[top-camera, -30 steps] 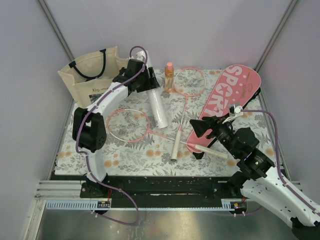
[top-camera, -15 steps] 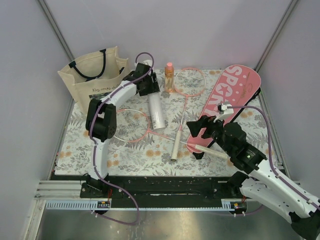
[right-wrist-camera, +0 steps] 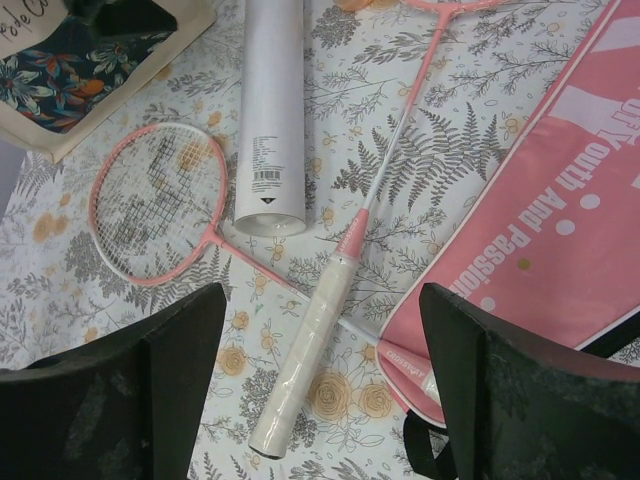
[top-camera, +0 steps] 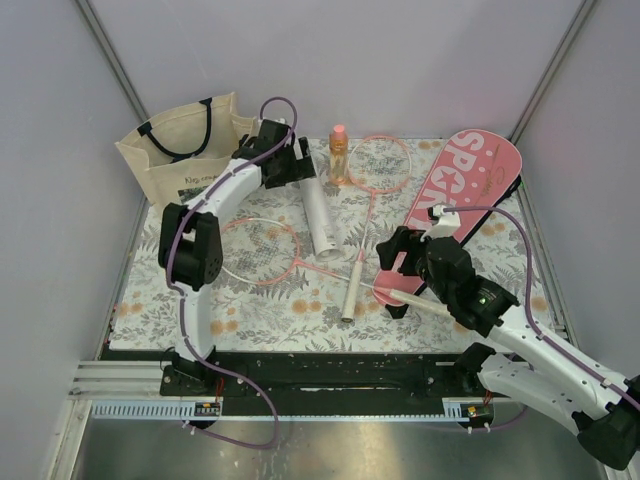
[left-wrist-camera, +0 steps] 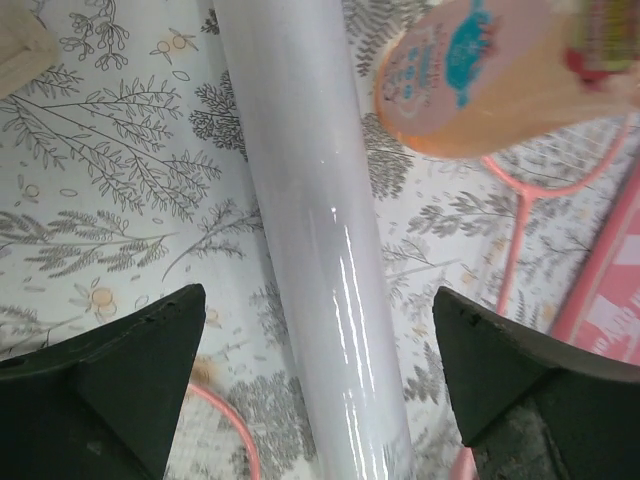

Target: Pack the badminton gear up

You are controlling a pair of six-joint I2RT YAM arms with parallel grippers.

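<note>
Long glossy white tube [top-camera: 322,222] re-approached, not yet gripped.
It is left lying mid-frame on the floral counter [top-camera: 250,310], straddled by the spread left pincer [left-wrist-camera: 318,310]; the spread right pincer [right-wrist-camera: 322,300] is brought nearer a pink-framed, white-handled racket [top-camera: 351,290].

two rackets [top-camera: 350,293], one tube [top-camera: 322,215], one cover [top-camera: 470,180], one bottle [top-camera: 339,156], one bag [top-camera: 185,152]

Plain pale grey-lilac walls [top-camera: 330,60] close the space on three sides, met at the back corners by slim metal posts [top-camera: 110,50]. A white cloth [top-camera: 270,300] printed with grey ferns and small orange flowers lies spread flat between them, lit softly and evenly with hardly a shadow. Along its near edge runs a black strip [top-camera: 330,370] on an aluminium rail [top-camera: 110,375], and below that lies a dull grey metal surface [top-camera: 340,450].
</note>
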